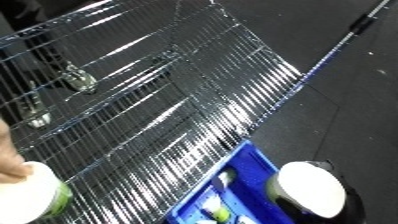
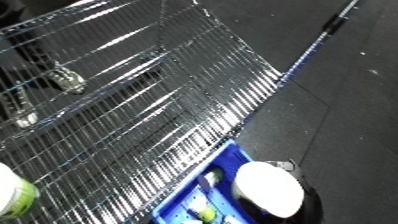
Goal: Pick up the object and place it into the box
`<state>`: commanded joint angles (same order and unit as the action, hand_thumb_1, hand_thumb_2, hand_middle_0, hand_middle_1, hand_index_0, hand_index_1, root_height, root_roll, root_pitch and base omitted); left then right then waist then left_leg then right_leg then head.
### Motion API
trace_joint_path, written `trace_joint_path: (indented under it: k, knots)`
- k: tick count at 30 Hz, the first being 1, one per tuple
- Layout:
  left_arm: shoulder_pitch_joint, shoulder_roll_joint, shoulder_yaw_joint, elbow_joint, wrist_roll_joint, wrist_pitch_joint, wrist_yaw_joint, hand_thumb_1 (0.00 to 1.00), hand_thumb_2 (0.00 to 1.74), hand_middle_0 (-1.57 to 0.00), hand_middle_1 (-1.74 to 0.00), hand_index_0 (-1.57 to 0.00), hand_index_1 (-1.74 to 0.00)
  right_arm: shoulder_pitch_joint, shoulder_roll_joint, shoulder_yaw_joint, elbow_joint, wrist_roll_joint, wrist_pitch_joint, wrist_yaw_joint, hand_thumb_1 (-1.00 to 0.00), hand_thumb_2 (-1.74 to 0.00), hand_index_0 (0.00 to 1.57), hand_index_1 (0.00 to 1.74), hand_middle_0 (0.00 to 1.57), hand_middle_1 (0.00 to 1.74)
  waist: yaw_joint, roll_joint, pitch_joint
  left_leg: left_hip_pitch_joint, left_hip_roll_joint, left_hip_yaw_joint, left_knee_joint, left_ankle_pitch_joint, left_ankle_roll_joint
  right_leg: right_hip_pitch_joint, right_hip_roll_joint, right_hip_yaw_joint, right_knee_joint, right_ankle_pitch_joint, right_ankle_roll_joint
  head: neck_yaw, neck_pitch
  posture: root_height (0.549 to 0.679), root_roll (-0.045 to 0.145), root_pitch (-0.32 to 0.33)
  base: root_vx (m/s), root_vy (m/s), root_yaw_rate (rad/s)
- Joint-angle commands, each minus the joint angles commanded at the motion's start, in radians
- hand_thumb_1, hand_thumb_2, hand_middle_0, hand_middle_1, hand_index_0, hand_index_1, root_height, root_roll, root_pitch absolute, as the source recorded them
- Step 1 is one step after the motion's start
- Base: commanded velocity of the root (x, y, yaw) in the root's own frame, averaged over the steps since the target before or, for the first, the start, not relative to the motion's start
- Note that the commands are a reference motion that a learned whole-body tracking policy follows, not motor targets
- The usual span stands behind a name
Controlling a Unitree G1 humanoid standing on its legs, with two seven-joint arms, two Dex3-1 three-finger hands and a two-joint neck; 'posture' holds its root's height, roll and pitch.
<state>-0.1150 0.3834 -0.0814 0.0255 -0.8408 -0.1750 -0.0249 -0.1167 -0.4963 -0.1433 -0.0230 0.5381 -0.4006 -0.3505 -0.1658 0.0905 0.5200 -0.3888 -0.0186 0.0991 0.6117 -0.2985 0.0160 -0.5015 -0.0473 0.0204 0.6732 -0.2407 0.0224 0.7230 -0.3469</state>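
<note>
One blue bin, one wire shelf, two white containers

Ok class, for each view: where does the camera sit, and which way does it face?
Left eye view: on the robot's head, looking down on a wire rack and a blue bin; a white rounded shape at lower right is perhaps the right forearm.
Right eye view: beside it, with the same downward look and everything sitting further left.
Shared: the rack, the bin and a white-and-green container.

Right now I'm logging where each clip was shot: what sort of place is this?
Probably a storeroom or lab test area: a chrome wire shelf, a blue bin beside it, and a dark floor.
</note>
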Motion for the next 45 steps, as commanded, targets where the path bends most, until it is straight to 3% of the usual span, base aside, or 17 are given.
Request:
trace_joint_path:
  k: [5,16,29,36,39,45]
  knots:
    - [-0.003,-0.007,0.001,0.002,-0.007,0.002,-0.01,1.0,1.74,-1.57,-1.74,-1.57,-1.74,0.014,-0.006,-0.024,0.031,0.027,-0.018,-0.003,-0.55,-0.96,0.86,0.96,0.86,0.96,-0.022,0.019,-0.002,0.034,-0.008,0.012,-0.021,-0.001,-0.0003,0.021,-0.0035,0.01,-0.026,0.004,0.0004,0.056,-0.003,0.653,0.091,0.082,0.019,0.054,-0.089]
    - [-0.02,-0.028,-0.018,0.015,-0.013,0.0,0.001,1.0,1.74,-1.57,-1.74,-1.57,-1.74,0.014,-0.014,-0.031,0.058,0.021,-0.023,-0.006,0.0,0.0,0.0,0.0,0.0,0.0,-0.041,0.042,0.0,0.049,-0.019,0.02,-0.019,-0.009,0.0042,0.022,-0.0004,0.03,-0.023,0.002,-0.002,0.068,-0.026,0.652,0.1,0.076,0.011,0.033,-0.032]
    - [-0.024,-0.037,-0.024,0.018,-0.02,-0.008,0.004,1.0,1.74,-1.57,-1.74,-1.57,-1.74,0.017,-0.008,-0.025,0.048,0.01,-0.023,-0.006,0.0,0.0,0.0,0.0,0.0,0.0,-0.04,0.043,0.0,0.043,-0.02,0.017,-0.033,0.011,-0.0007,0.014,0.0052,0.027,-0.029,0.006,-0.005,0.037,-0.031,0.652,0.102,0.084,-0.015,-0.001,0.012]
    - [-0.021,-0.039,-0.026,0.009,-0.025,-0.007,0.008,1.0,1.74,-1.57,-1.74,-1.57,-1.74,0.024,-0.001,-0.008,0.007,0.005,-0.01,0.084,0.0,0.0,0.0,0.0,0.0,0.0,-0.028,0.032,0.0,0.042,-0.016,0.006,-0.034,0.031,-0.0082,0.022,0.0045,0.02,-0.03,0.003,-0.0084,-0.052,-0.047,0.653,0.103,0.077,-0.003,0.001,0.043]
    - [-0.023,-0.038,-0.032,0.006,-0.023,-0.007,0.012,1.0,1.74,-1.57,-1.74,-1.57,-1.74,0.015,0.002,0.015,-0.03,-0.012,0.003,0.117,0.0,0.0,0.0,0.0,0.0,0.0,-0.015,0.022,-0.001,0.039,-0.015,-0.003,-0.032,0.036,-0.0105,0.028,0.0029,0.014,-0.031,0.002,-0.0095,-0.16,-0.049,0.652,0.102,0.073,-0.006,-0.03,0.117]
    - [-0.045,-0.031,-0.044,0.003,-0.014,0.009,0.023,1.0,1.74,-1.57,-1.74,-1.57,-1.74,-0.054,-0.003,0.091,-0.115,-0.06,0.092,0.183,0.0,0.0,0.0,0.0,0.0,0.0,0.03,-0.004,-0.007,0.028,-0.013,-0.028,-0.028,0.046,-0.0127,0.035,-0.002,-0.005,-0.02,-0.005,-0.0138,-0.316,-0.057,0.652,0.095,0.066,-0.003,-0.058,0.179]
